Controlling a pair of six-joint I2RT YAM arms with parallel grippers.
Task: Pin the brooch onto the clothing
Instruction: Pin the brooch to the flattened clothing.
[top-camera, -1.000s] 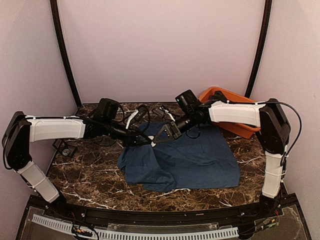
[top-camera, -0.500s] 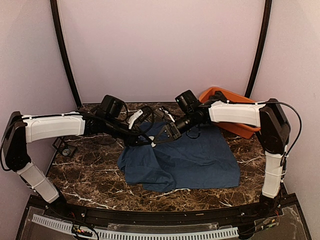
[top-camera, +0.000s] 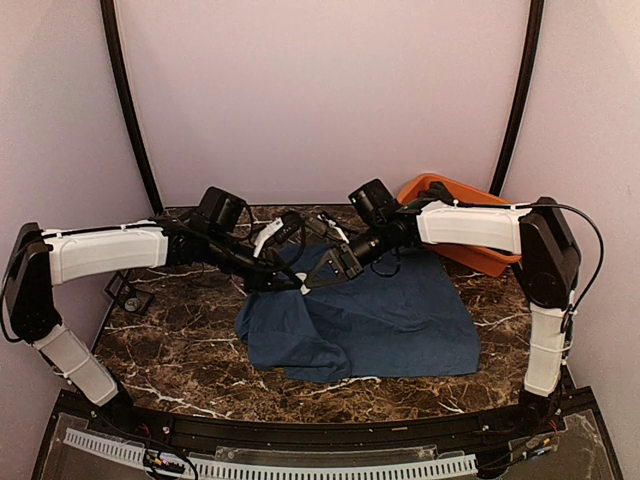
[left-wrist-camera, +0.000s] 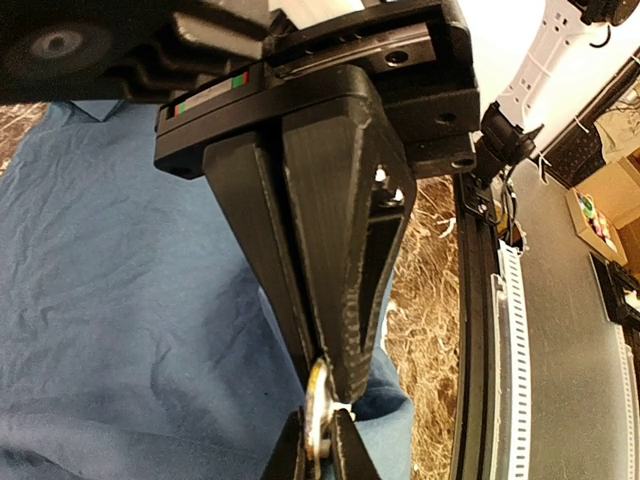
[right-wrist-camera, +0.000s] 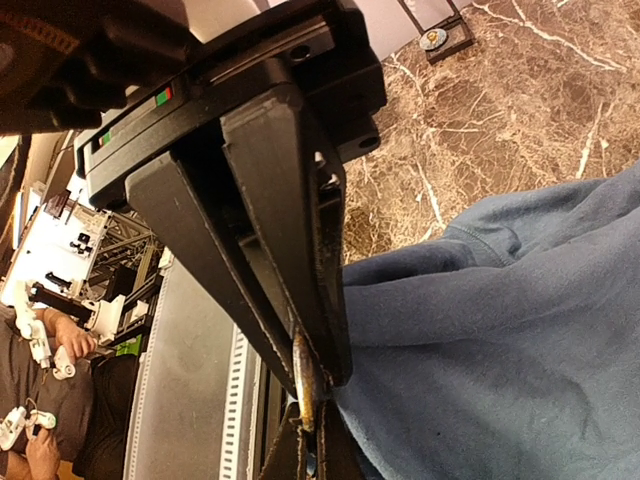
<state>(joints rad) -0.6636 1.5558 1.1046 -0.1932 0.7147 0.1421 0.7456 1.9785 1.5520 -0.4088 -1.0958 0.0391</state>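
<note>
The clothing, a dark navy T-shirt (top-camera: 385, 320), lies spread on the marble table with its left part bunched up. It also shows in the left wrist view (left-wrist-camera: 120, 280) and the right wrist view (right-wrist-camera: 500, 330). The brooch (top-camera: 305, 288), a small gold-edged disc, is held edge-on above the shirt's upper left corner (left-wrist-camera: 319, 410) (right-wrist-camera: 305, 388). My left gripper (top-camera: 298, 284) (left-wrist-camera: 325, 385) and my right gripper (top-camera: 313, 281) (right-wrist-camera: 312, 372) meet tip to tip, and both are shut on the brooch. The brooch's pin side is hidden.
An orange tub (top-camera: 470, 215) stands at the back right, partly under the right arm. Black cables (top-camera: 300, 225) lie at the back centre. A small black square part (top-camera: 135, 298) sits on the table at the left. The table's front rail (left-wrist-camera: 480, 330) is close.
The left arm's wrist has risen and shifted slightly right. Both grippers stay closed together on the brooch over the shirt's corner.
</note>
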